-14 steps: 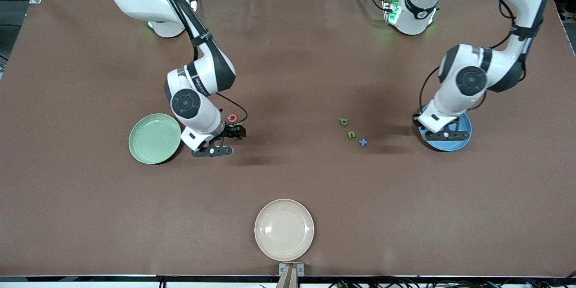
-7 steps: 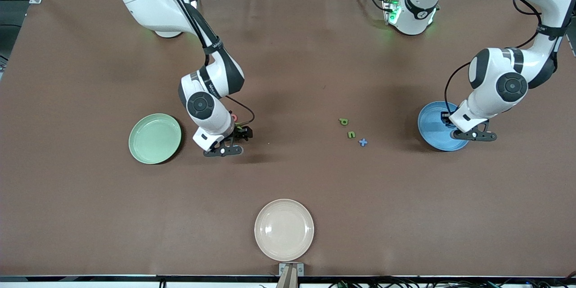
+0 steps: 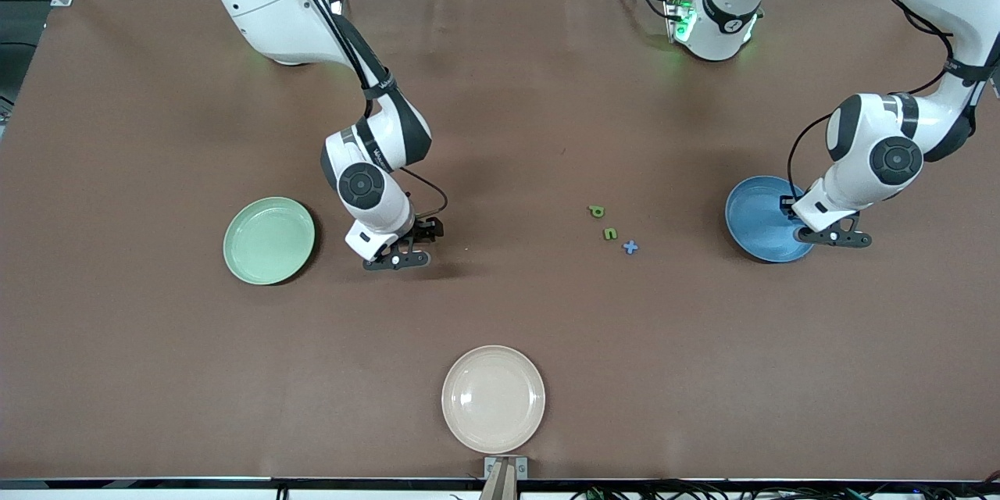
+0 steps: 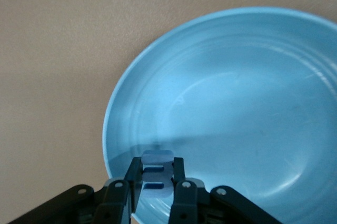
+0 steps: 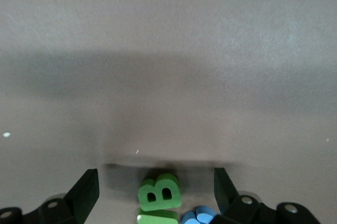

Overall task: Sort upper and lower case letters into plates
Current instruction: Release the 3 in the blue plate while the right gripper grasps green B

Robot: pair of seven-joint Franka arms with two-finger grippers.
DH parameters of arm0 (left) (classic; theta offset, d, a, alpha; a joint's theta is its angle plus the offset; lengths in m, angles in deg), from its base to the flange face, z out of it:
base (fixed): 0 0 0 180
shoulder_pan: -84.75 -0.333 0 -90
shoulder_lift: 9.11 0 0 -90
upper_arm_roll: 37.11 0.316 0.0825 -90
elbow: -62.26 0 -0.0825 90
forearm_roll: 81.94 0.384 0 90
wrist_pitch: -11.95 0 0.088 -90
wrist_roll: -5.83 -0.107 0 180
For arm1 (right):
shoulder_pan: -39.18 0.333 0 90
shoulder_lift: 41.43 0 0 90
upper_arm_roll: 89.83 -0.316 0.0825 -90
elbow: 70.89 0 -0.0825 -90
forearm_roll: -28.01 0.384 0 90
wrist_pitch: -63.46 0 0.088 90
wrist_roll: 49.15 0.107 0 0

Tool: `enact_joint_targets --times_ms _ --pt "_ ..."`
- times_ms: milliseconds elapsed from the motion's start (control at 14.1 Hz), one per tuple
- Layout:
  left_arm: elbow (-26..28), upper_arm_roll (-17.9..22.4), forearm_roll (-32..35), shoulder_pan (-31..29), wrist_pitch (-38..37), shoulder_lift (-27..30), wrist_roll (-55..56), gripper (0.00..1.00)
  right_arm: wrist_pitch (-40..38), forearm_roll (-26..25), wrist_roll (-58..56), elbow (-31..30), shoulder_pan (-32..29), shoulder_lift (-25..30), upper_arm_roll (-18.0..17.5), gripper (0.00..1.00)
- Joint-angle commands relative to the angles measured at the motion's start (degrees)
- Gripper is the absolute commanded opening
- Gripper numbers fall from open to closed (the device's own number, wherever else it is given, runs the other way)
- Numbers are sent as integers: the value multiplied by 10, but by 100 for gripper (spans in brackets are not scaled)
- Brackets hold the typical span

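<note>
My left gripper [image 4: 157,179] is shut on a small blue letter E [image 4: 157,167] and holds it over the rim of the blue plate [image 4: 237,103]. In the front view this gripper [image 3: 789,207] is over the blue plate's [image 3: 758,223] edge at the left arm's end. My right gripper [image 5: 156,192] is open and low over the table, with a green letter B [image 5: 159,191] between its fingers. A second green piece [image 5: 157,217] and a blue piece [image 5: 199,216] lie beside the B. In the front view the right gripper [image 3: 422,231] hides these pieces, beside the pale green plate [image 3: 269,241].
A green p [image 3: 597,211], a green n [image 3: 610,233] and a blue x [image 3: 630,248] lie mid-table between the two plates. A cream-white plate [image 3: 493,398] stands near the table's front edge.
The right arm has shifted toward the left arm's end and now covers the red letter seen before. The left gripper has moved from over the blue plate's middle to its rim.
</note>
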Motion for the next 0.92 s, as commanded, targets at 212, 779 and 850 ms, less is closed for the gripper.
enact_joint_targets --times_ms 212,779,850 --pt "-2 -5 11 -6 6 -11 -6 21 6 -1 -4 -26 15 5 6 78" --pt "-38 -88 -3 -3 -55 23 9 99 -1 -1 -4 -44 19 15 6 57" --pt "-49 -107 -11 -2 -70 21 35 99 -1 -1 -6 -44 18 15 6 50"
